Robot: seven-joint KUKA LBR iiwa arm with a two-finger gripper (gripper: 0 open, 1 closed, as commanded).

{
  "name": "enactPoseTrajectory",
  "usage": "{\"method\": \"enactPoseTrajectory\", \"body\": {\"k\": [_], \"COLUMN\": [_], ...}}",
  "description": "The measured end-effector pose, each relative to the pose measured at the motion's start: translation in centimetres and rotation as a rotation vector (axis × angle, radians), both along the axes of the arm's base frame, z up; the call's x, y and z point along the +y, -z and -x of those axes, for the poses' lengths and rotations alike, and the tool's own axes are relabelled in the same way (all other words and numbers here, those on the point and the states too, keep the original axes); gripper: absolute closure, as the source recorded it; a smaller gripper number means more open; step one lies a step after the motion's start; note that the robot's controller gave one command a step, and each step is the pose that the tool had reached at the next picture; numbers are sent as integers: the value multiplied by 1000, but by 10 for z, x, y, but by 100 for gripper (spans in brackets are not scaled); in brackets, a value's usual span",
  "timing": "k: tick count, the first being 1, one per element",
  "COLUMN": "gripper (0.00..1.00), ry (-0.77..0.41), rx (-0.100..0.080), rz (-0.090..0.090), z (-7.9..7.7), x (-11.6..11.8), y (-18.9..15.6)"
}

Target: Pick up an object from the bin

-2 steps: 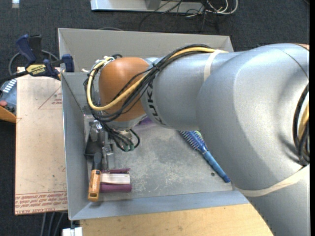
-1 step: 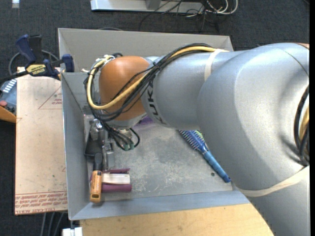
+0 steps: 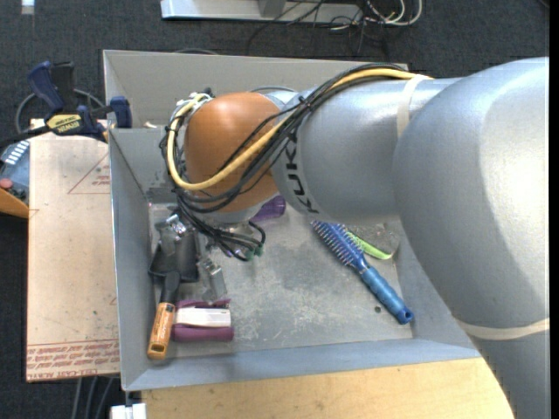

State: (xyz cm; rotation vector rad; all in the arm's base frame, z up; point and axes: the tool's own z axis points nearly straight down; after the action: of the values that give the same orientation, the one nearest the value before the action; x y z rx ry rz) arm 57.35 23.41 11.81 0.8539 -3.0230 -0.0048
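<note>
Finds gripper [image 3: 192, 286] low at left side of bin [image 3: 262, 360], fingers spread, pinching nothing. Records orange-handled tool [image 3: 159, 330] and purple-white block [image 3: 203, 323] just beneath, in front-left corner. Notes blue brush [image 3: 362, 271] well apart, rightward.

Single camera above bin [image 3: 288, 308], looking down slightly sideways (arm [image 3: 454, 173] from right), close
</note>
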Motion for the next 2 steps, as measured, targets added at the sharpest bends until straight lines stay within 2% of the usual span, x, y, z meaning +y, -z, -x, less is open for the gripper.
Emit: {"method": "enactPoseTrajectory", "body": {"k": [1,2], "gripper": [0,100], "ry": [-498,219], "rx": [-6,-7], "rz": [-2,-4], "z": [-23,-7], "x": [10,9], "y": [30,45]}}
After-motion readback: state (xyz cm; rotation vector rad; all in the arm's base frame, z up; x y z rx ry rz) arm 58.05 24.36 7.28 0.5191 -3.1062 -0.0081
